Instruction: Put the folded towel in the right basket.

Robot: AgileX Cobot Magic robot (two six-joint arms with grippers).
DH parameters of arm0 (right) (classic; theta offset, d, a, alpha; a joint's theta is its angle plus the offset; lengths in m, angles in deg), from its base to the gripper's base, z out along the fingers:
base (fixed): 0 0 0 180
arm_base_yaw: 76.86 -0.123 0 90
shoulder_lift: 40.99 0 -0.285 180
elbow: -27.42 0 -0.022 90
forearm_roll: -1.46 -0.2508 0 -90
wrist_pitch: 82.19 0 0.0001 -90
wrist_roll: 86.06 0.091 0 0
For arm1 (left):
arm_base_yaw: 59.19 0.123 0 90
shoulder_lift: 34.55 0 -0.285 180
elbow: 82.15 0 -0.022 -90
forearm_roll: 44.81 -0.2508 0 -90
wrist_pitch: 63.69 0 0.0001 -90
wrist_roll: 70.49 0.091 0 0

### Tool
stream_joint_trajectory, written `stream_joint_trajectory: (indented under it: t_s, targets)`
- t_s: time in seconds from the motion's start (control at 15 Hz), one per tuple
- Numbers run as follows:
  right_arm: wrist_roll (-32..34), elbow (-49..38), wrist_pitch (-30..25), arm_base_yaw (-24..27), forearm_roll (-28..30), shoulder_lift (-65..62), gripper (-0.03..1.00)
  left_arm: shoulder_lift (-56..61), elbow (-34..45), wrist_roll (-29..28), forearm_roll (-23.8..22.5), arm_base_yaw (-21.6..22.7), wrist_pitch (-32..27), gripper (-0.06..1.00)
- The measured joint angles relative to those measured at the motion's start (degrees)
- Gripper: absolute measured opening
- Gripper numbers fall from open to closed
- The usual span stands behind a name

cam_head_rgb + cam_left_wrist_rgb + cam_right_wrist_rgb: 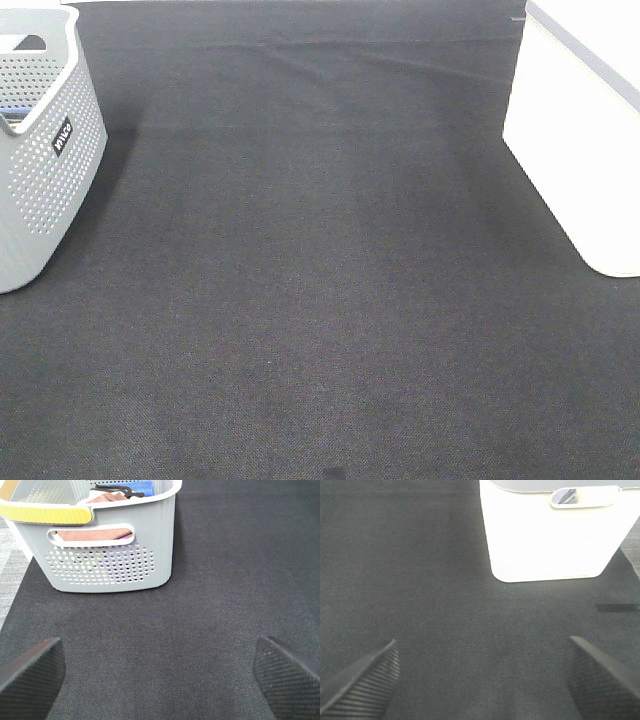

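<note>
The right basket [580, 140] is white and stands at the right edge of the dark mat; it also shows in the right wrist view [552, 540], with something pale showing through its handle hole. A grey perforated basket [45, 160] stands at the left; the left wrist view shows it [110, 545] holding folded towels, a brownish one [95, 532] and a blue one [137, 486]. My left gripper [160, 675] is open and empty above the mat, facing the grey basket. My right gripper [480, 680] is open and empty, facing the white basket. Neither gripper shows in the exterior high view.
A dark woven mat [320, 280] covers the table between the two baskets. A yellow handle [45, 514] lies across the grey basket's rim. A lighter floor strip [10, 565] shows beside the mat.
</note>
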Motion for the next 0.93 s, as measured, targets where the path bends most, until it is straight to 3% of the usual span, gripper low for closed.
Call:
stream_joint_trajectory:
  t_s: [0.93]
  targets:
    - [0.0,0.0,0.0,0.0,-0.11,0.0,0.83,0.0,0.0,0.0,0.0,0.0,0.0,0.97]
